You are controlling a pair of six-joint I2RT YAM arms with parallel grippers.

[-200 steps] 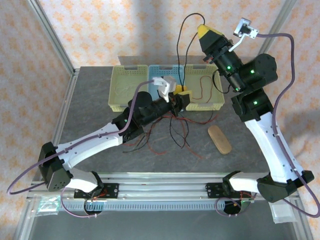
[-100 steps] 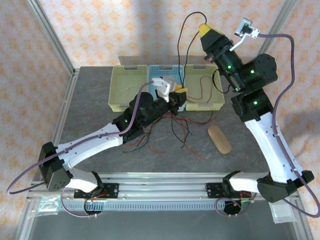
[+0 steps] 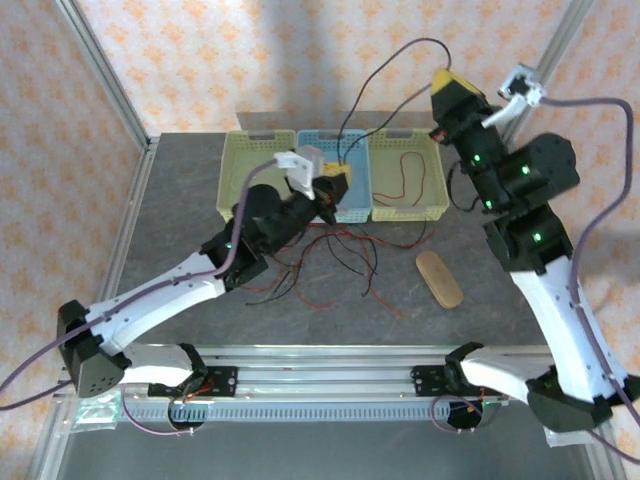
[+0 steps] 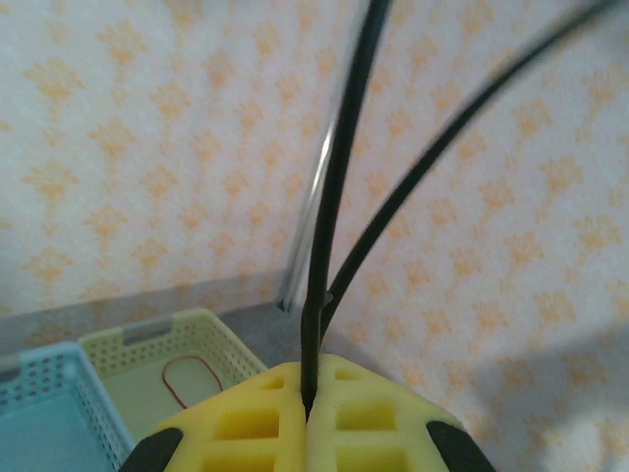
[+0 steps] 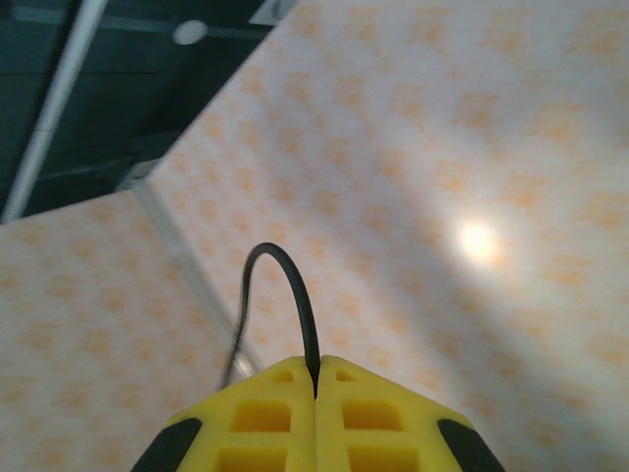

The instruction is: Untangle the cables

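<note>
A black cable (image 3: 410, 48) arcs through the air between my two grippers. The right gripper (image 3: 447, 76) is raised high at the back right, shut on one end of it (image 5: 295, 285). The left gripper (image 3: 337, 172) hovers over the blue basket (image 3: 350, 195) and is shut on the same cable (image 4: 339, 197), which rises from between its yellow fingers (image 4: 246, 423). A loose tangle of red and black cables (image 3: 335, 255) lies on the grey table (image 3: 180, 200) under and beside the left arm. One red cable (image 3: 405, 175) lies coiled in the right yellow basket (image 3: 440, 205).
Three baskets stand in a row at the back: left yellow (image 3: 240, 185), blue, right yellow. A tan oval block (image 3: 438, 278) lies on the table right of the tangle. Metal frame posts (image 3: 100, 75) and patterned walls surround the table.
The left gripper has shut on the black cable and drawn back to the left. The right arm has swung right, pulling the cable into a longer arc.
</note>
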